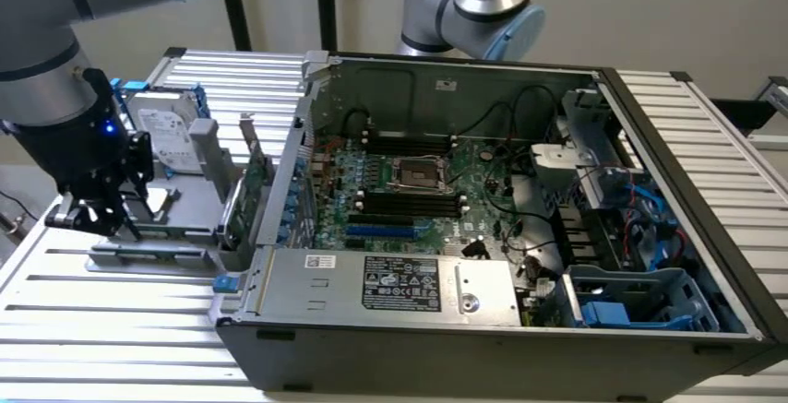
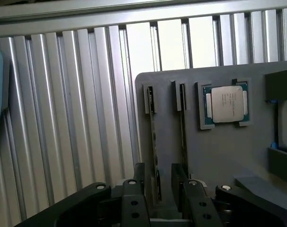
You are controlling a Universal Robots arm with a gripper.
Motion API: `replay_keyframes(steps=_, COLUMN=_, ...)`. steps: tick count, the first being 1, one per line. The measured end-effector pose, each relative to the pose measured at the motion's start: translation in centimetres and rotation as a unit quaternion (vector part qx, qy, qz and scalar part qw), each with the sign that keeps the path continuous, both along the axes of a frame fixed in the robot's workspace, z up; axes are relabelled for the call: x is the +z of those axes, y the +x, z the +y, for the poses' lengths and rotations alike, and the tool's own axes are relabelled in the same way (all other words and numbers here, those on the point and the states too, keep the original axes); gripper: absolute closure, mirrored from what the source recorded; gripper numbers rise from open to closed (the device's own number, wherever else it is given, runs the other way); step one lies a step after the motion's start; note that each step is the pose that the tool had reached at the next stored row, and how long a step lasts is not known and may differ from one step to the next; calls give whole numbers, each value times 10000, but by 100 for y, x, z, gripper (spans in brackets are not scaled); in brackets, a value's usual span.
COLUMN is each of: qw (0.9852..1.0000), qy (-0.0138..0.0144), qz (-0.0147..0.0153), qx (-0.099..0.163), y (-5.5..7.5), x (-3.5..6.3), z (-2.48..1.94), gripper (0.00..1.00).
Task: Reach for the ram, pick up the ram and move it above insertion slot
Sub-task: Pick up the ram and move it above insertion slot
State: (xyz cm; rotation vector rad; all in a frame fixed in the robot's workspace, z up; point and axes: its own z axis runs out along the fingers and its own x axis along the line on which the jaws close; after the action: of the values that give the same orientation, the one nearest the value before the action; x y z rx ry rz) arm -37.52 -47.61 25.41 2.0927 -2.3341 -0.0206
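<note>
In the wrist view, two thin rams stand on edge in a grey holder tray. One ram runs down between my gripper's two black fingers. The other ram passes just beside the far finger. My gripper is open, straddling the first ram with a gap on both sides. In the exterior view my gripper hangs low over the tray at that view's left, outside the computer case. The black insertion slots lie side by side on the motherboard inside the case.
A processor chip sits in a pocket of the tray. An upright green card stands between the tray and the open case, and a hard drive sits in a holder at the back of the tray. A blue slot lies near the black ones. A second arm is behind the case.
</note>
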Motion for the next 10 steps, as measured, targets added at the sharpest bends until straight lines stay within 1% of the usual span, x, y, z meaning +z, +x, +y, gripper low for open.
replay_keyframes(steps=6, qw=9999, qy=0, qz=0, qx=111, y=0, x=-110, z=0, gripper=64)
replay_keyframes(steps=10, qw=9999, qy=0, qz=-4, qx=132, y=0, x=-183, z=0, gripper=64)
